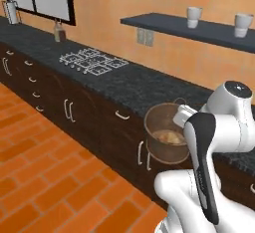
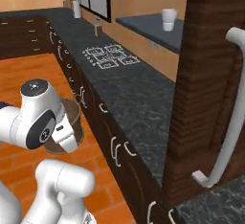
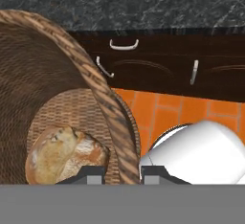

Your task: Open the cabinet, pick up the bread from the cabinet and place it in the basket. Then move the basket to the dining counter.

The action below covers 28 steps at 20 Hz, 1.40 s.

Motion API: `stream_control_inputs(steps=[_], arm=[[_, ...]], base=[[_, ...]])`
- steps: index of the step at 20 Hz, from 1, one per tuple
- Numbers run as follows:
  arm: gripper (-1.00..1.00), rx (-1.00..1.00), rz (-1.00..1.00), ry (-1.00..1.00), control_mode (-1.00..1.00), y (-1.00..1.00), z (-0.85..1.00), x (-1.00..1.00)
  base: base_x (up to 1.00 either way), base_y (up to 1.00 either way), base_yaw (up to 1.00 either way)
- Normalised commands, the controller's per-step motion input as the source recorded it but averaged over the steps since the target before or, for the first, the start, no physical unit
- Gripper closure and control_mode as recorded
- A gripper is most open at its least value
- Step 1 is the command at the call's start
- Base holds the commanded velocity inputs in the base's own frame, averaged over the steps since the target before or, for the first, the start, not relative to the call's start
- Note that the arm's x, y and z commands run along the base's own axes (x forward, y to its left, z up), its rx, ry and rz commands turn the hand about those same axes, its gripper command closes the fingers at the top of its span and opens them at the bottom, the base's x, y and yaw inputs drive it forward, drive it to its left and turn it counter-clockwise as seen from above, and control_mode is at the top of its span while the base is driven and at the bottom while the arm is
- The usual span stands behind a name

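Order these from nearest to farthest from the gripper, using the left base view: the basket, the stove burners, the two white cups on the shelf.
1. basket, held at the gripper, off the counter edge.
2. white cups, on the wall shelf, up right.
3. stove burners, far left on the black counter.

Bread on basket floor.

Open cabinet door at right, close to the camera, with long silver bar handle on its face. Black speckled counter running back along the wall, stovetop on it. Brown basket held off the counter over orange floor, partly behind the arm. White cup on dark shelf beyond.
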Motion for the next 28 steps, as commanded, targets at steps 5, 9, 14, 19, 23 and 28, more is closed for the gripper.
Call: stream_control_inputs(steps=[5, 9, 14, 19, 23, 28], arm=[[1.00, 0.00, 0.00, 0.00, 1.00, 0.00, 0.00, 0.00], [1.00, 0.00, 0.00, 0.00, 1.00, 0.00, 0.00, 0.00], [1.00, 0.00, 0.00, 0.00, 1.00, 0.00, 0.00, 0.00], [1.00, 0.00, 0.00, 0.00, 1.00, 0.00, 0.00, 0.00], [1.00, 0.00, 0.00, 0.00, 1.00, 0.00, 0.00, 0.00], [1.00, 0.00, 0.00, 0.00, 1.00, 0.00, 0.00, 0.00]], base=[[0.03, 0.00, 0.97], [0.67, 0.03, 0.76], [1.00, 0.56, 0.20], [0.55, 0.99, 0.09], [0.14, 1.00, 0.09], [-0.03, 1.00, 0.07]])
